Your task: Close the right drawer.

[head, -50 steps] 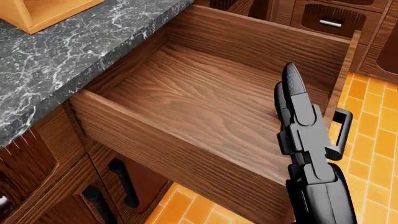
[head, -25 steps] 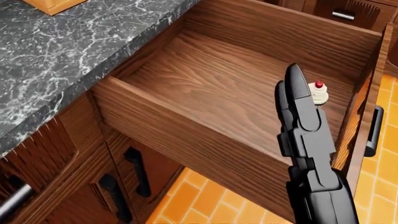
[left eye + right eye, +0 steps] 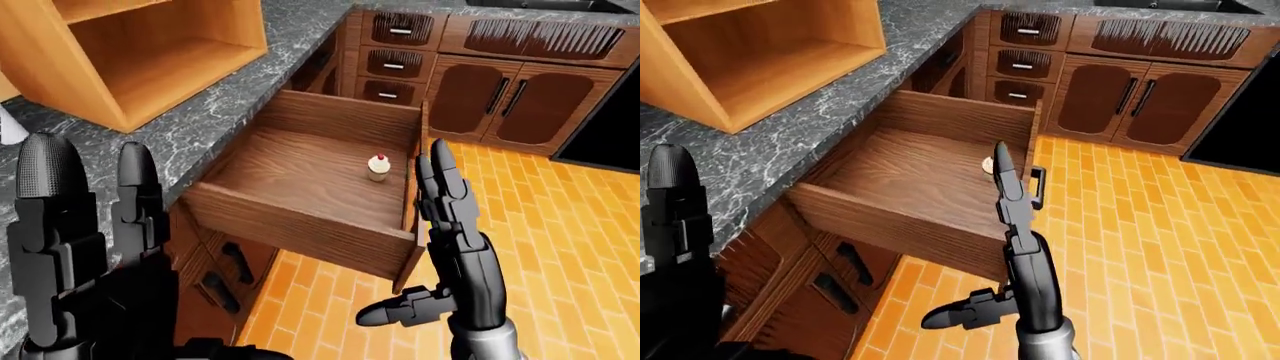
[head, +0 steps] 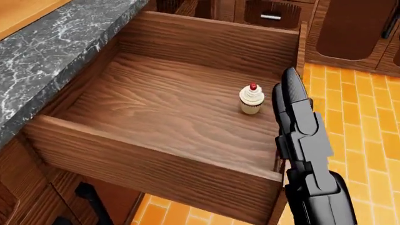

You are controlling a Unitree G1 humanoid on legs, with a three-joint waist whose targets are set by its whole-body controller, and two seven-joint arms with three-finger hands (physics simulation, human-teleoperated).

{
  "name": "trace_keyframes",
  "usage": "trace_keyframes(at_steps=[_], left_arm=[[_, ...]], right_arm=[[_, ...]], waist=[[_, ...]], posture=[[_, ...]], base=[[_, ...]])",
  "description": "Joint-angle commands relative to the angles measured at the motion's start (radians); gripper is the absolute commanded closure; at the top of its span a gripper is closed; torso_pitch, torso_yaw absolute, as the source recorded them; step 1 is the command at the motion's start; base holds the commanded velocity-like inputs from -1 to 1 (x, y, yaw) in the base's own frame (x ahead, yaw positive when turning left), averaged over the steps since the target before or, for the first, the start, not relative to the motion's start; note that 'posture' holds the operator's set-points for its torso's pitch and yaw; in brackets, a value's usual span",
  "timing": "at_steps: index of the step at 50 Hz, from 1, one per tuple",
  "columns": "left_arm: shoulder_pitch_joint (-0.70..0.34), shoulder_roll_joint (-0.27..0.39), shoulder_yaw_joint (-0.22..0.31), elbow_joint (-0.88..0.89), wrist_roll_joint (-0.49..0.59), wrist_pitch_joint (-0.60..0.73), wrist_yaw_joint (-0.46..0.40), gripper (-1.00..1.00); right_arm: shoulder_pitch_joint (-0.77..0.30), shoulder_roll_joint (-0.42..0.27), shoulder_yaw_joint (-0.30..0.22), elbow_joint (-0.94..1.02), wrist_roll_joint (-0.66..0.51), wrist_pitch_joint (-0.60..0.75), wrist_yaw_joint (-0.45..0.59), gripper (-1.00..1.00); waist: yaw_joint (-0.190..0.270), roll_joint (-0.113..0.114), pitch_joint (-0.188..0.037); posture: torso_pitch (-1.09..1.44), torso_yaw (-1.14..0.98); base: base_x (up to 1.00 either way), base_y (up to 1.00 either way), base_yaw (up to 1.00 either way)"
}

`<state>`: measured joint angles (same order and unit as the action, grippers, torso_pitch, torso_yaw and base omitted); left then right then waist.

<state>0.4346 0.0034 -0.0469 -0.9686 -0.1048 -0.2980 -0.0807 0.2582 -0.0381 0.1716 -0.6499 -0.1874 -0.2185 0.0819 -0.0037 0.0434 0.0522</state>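
head view, wooden drawer (image 4: 169,108) pulled fully out, cupcake (image 4: 251,100) inside, both hands' fingers (image 3: 440,187) spread straight

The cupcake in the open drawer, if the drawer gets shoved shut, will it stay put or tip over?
The cupcake stands upright and loose on the smooth drawer floor, so it may well slide or topple. Tall frosting over a narrow base makes tipping likelier. It looks small and light, and the right hand is outside the drawer, so a slow push seems safer.
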Motion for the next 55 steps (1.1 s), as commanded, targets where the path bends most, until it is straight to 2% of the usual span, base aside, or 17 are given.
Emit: trace_keyframes(at_steps=[1, 5, 7, 8, 9, 10, 13, 16, 18, 21, 22, 27, 46, 47, 48, 49, 55], left_arm=[[-0.004, -0.001, -0.001, -0.03, -0.002, -0.023, -0.004, -1.0], [-0.005, -0.002, 0.0, -0.021, -0.004, -0.029, -0.008, -1.0], [-0.004, -0.002, 0.0, -0.021, -0.005, -0.031, -0.009, -1.0], [-0.004, -0.002, 0.002, -0.016, -0.007, -0.036, -0.01, -1.0], [-0.003, -0.002, 0.003, -0.013, -0.007, -0.04, -0.011, -1.0], [-0.003, -0.003, 0.004, -0.007, -0.009, -0.045, -0.013, -1.0], [0.0, -0.004, 0.005, 0.002, -0.01, -0.057, -0.016, -1.0], [0.001, -0.004, 0.002, -0.008, -0.005, -0.05, -0.013, -1.0], [0.001, -0.004, -0.002, -0.017, 0.0, -0.041, -0.009, -1.0], [0.002, -0.002, -0.008, -0.03, 0.004, -0.029, -0.003, -1.0], [0.002, -0.001, -0.008, -0.031, 0.004, -0.028, -0.002, -1.0], [0.003, 0.001, -0.008, -0.026, 0.003, -0.033, -0.002, -1.0], [0.0, -0.004, -0.001, -0.002, -0.003, -0.052, -0.011, -1.0], [0.0, -0.003, -0.002, 0.0, -0.003, -0.052, -0.011, -1.0], [0.001, -0.003, -0.003, 0.0, -0.002, -0.053, -0.01, -1.0], [0.0, -0.002, -0.003, 0.0, -0.002, -0.053, -0.01, -1.0], [0.0, 0.0, -0.004, 0.006, -0.003, -0.058, -0.009, -1.0]], right_arm=[[-0.011, 0.001, -0.004, -0.045, 0.004, -0.024, -0.008, -1.0], [-0.013, 0.002, -0.001, -0.05, 0.001, -0.016, -0.009, -1.0], [-0.013, 0.001, 0.0, -0.05, 0.0, -0.015, -0.009, -1.0], [-0.013, 0.001, 0.0, -0.05, 0.0, -0.015, -0.009, -1.0], [-0.013, 0.001, 0.0, -0.049, -0.001, -0.015, -0.009, -1.0], [-0.014, 0.001, -0.001, -0.048, 0.001, -0.016, -0.01, -1.0], [-0.012, 0.0, -0.002, -0.051, 0.002, -0.014, -0.009, -1.0], [-0.023, 0.006, -0.012, -0.058, 0.009, 0.012, -0.014, -1.0], [-0.032, 0.012, -0.019, -0.058, 0.003, 0.042, -0.021, -1.0], [-0.033, 0.011, -0.018, -0.057, 0.004, 0.053, -0.022, -1.0], [-0.033, 0.011, -0.018, -0.058, 0.004, 0.054, -0.023, -1.0], [-0.034, 0.011, -0.018, -0.062, 0.005, 0.055, -0.024, -1.0], [-0.027, 0.006, -0.01, -0.059, -0.019, 0.024, -0.029, -1.0], [-0.026, 0.006, -0.012, -0.053, -0.015, 0.017, -0.03, -1.0], [-0.024, 0.006, -0.012, -0.055, -0.005, 0.016, -0.026, -1.0], [-0.027, 0.006, -0.013, -0.054, -0.014, 0.018, -0.027, -1.0], [-0.027, 0.007, -0.012, -0.043, -0.016, 0.014, -0.027, -1.0]], waist=[[0.002, -0.003, -0.005], [0.01, -0.049, -0.002], [0.008, -0.097, -0.018], [0.006, -0.1, -0.028], [-0.009, -0.083, -0.007], [-0.007, -0.091, -0.001], [-0.016, -0.065, -0.005], [-0.005, -0.04, 0.013], [-0.02, -0.03, 0.005], [-0.035, 0.011, -0.025], [-0.026, -0.018, -0.014], [0.001, -0.05, -0.035], [0.011, -0.05, -0.052], [0.01, -0.046, -0.066], [0.008, -0.044, -0.032], [0.007, -0.042, -0.016], [0.005, -0.025, -0.004]], posture=[[0.0, 0.0], [0.0, 0.0], [0.0, 0.0], [0.0, 0.0], [0.0, 0.0], [0.0, 0.0], [0.0, 0.0], [0.0, 0.0], [0.0, 0.0], [0.0, 0.0], [0.0, 0.0], [0.0, 0.0], [0.0, 0.0], [0.0, 0.0], [0.0, 0.0], [0.0, 0.0], [0.0, 0.0]], base=[[0.0, 0.0, -0.47], [0.0, 0.0, -0.46], [0.0, 0.0, -0.46], [0.0, 0.0, -0.47], [0.0, 0.0, -0.46], [0.0, 0.0, -0.46], [0.0, 0.0, -0.44], [0.0, 0.0, -0.2], [0.0, 0.0, 0.0], [0.0, 0.0, 0.0], [0.0, 0.0, 0.0], [0.0, 0.0, 0.0], [0.0, 0.0, 0.0], [0.09, 0.0, 0.0], [0.12, 0.0, 0.0], [0.12, 0.0, 0.0], [0.12, 0.0, 0.0]])
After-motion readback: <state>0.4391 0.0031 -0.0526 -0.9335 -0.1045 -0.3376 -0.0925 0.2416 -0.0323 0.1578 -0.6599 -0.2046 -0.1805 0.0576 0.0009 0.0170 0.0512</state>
